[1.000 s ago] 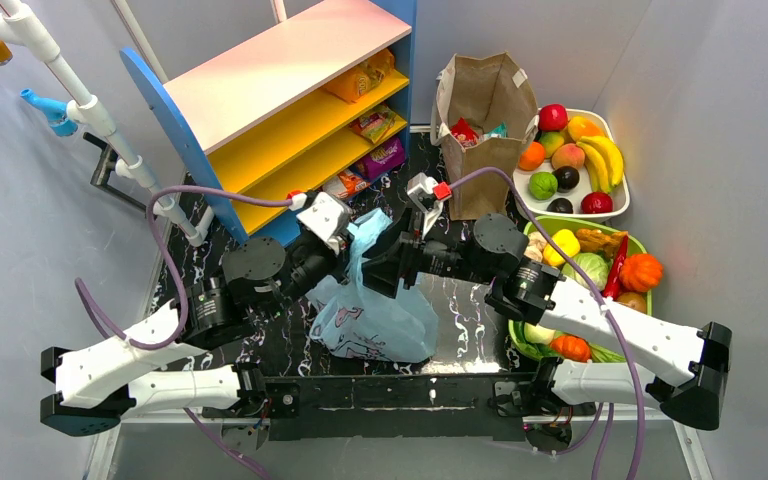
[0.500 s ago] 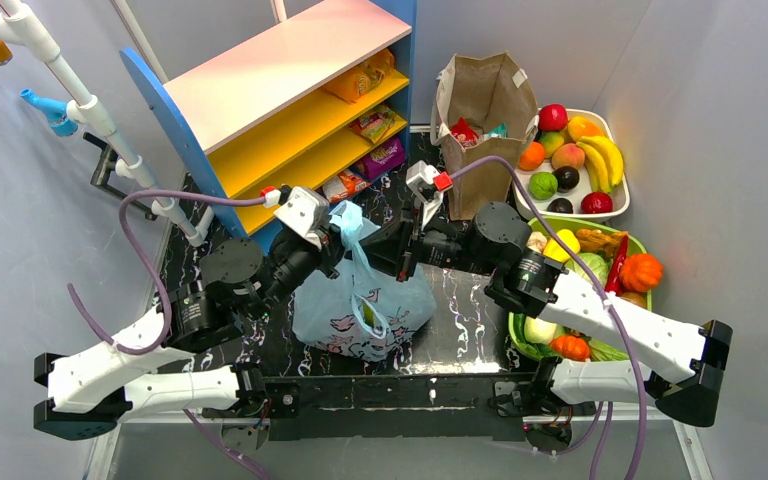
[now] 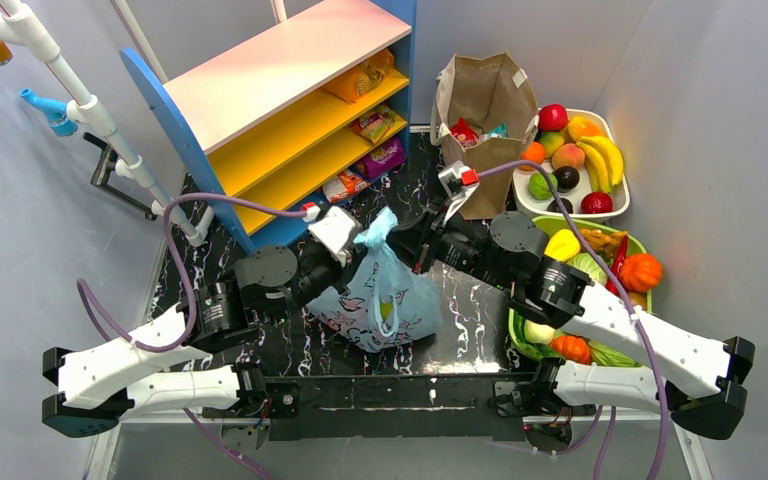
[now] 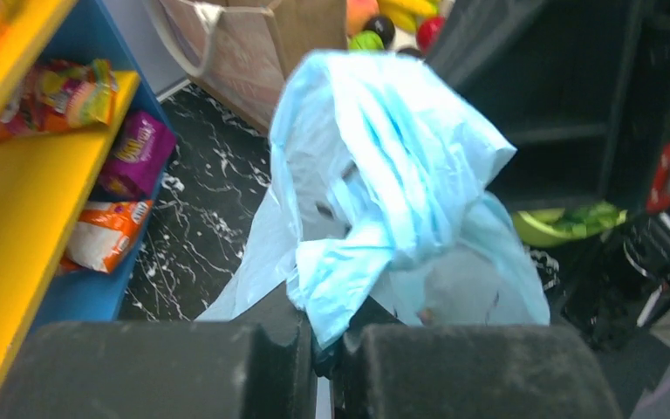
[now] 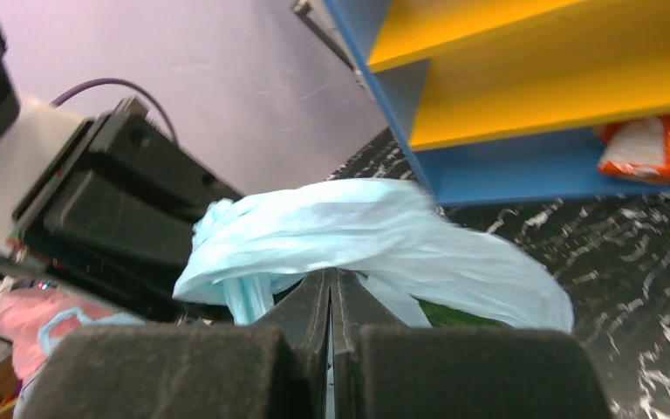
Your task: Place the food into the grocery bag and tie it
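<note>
The light-blue grocery bag stands bulging on the black marbled table between both arms. Its handles are gathered into a twisted bunch at the top. My left gripper is shut on a fold of one handle, seen pinched between the pads in the left wrist view. From the other side, my right gripper is shut on the other band of handle, which runs across its closed tips. The food inside is hidden, apart from a yellow-green patch showing through the plastic.
A blue and yellow shelf with snack packets stands at the back left. A brown paper bag is behind the right gripper. A white fruit tray and a green vegetable basket line the right side.
The right gripper has closed on the bag's handle and pulled back to the right. The left gripper swung left, then back right, still holding its handle. The bag's top is now bunched.
</note>
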`<action>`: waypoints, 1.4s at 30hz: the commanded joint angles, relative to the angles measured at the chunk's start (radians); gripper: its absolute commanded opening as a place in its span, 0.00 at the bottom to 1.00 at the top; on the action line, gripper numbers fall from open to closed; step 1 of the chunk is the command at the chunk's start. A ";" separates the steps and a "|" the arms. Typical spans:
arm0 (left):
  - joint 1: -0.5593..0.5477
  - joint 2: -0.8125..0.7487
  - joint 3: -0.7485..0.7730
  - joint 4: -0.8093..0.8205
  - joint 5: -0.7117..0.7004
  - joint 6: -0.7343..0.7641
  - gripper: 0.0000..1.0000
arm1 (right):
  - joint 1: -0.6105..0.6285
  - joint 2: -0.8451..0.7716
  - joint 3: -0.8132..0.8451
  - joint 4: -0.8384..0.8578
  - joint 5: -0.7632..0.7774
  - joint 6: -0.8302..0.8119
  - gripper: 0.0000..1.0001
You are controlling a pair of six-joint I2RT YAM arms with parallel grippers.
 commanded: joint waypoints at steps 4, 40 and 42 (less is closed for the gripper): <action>-0.014 -0.048 -0.087 -0.010 0.039 -0.002 0.00 | -0.005 -0.039 0.024 -0.135 0.248 0.073 0.01; -0.014 -0.270 -0.389 -0.121 -0.018 0.174 0.00 | -0.454 0.169 0.015 -0.412 0.383 0.243 0.01; -0.014 -0.308 -0.426 -0.095 -0.018 0.175 0.00 | -0.453 0.165 0.009 -0.405 0.371 0.236 0.01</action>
